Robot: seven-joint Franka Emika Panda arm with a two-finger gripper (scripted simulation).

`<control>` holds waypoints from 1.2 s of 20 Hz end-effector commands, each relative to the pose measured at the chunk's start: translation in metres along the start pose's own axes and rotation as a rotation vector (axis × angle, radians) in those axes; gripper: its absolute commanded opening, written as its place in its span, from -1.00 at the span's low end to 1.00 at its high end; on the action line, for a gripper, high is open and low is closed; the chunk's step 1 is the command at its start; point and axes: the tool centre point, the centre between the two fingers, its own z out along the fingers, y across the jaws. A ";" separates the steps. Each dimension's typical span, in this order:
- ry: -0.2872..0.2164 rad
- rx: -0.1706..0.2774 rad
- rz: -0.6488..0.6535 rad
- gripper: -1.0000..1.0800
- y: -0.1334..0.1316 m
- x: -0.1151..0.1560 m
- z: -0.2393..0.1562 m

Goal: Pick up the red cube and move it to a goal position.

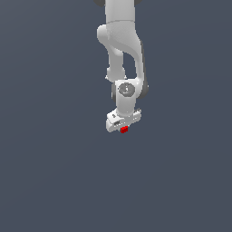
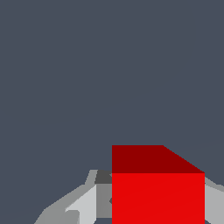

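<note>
Only the wrist view shows the small, bright red cube (image 2: 157, 192) up close, matte and flat-faced, wedged between pale grey fingers (image 2: 83, 205) closed against its sides. The exterior view shows the glossy white arm (image 1: 122, 45) hanging down, its white gripper (image 1: 123, 128) clasping the cube (image 1: 124, 129) over a plain slate-grey ground (image 1: 45, 181).

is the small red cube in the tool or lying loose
In the tool. The small bright red cube sits between the white tool's grey fingers, which flank both its sides in the wrist view; outside, it shows right under the tool.
</note>
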 end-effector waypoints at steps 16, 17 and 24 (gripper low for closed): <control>0.000 0.000 0.000 -1.00 0.000 0.004 -0.039; 0.000 0.000 -0.001 -1.00 0.000 0.004 -0.046; 0.000 0.000 -0.001 -1.00 -0.001 0.011 -0.109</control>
